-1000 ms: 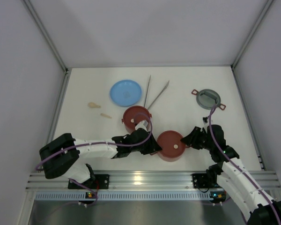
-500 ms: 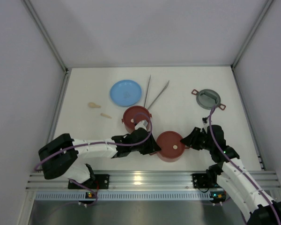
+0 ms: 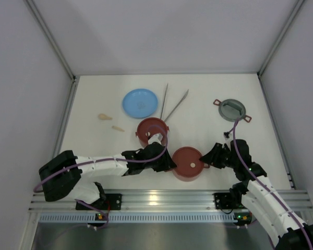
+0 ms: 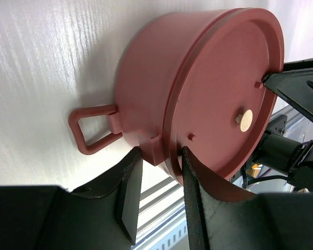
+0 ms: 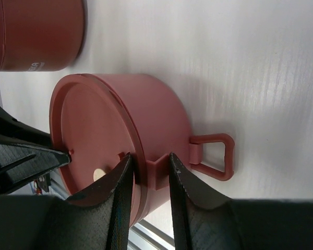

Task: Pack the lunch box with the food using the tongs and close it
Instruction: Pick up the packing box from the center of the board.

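Wrist cams: L gripper [image 4: 157, 156] & R gripper [image 5: 148, 162], jaws narrow, each clamp rim of lidded bowl [image 4: 146, 88], opp. sides.

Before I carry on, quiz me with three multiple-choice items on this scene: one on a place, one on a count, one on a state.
1. Where do the long silver metal tongs lie?
A. just right of the flat light-blue plate
B. inside a bowl
C. across the plate

2. How many dusty-red round bowls show in the top view?
A. one
B. two
C. three

3. The near dusty-red round bowl is:
A. open
B. covered by a flat maroon disc lid
C. lying on its side

Answers:
1 A, the tongs rest beside the plate's right edge.
2 B, the near one plus the far bowl.
3 B, both wrist views show the disc seated on its rim.
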`<action>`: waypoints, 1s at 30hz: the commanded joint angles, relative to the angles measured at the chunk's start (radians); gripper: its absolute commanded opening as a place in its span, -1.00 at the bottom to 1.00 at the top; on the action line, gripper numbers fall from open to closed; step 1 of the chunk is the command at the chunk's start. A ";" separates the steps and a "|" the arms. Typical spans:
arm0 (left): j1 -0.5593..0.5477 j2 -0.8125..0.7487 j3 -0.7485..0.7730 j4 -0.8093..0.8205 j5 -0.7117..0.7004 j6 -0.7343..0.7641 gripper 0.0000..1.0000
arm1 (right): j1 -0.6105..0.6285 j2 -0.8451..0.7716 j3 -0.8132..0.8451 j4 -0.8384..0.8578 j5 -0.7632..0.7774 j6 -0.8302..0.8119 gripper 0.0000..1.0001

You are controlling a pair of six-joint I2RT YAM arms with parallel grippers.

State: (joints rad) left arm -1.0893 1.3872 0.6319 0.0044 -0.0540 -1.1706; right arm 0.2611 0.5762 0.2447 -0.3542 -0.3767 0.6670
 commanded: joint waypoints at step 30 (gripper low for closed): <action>-0.024 0.024 0.002 -0.100 -0.046 0.051 -1.00 | -0.005 -0.021 0.018 -0.017 -0.025 0.029 -0.03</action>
State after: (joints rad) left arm -1.1023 1.3838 0.6472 -0.0299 -0.0765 -1.1492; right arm 0.2607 0.5751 0.2691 -0.4122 -0.3836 0.6853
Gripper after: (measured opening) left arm 0.376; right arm 0.493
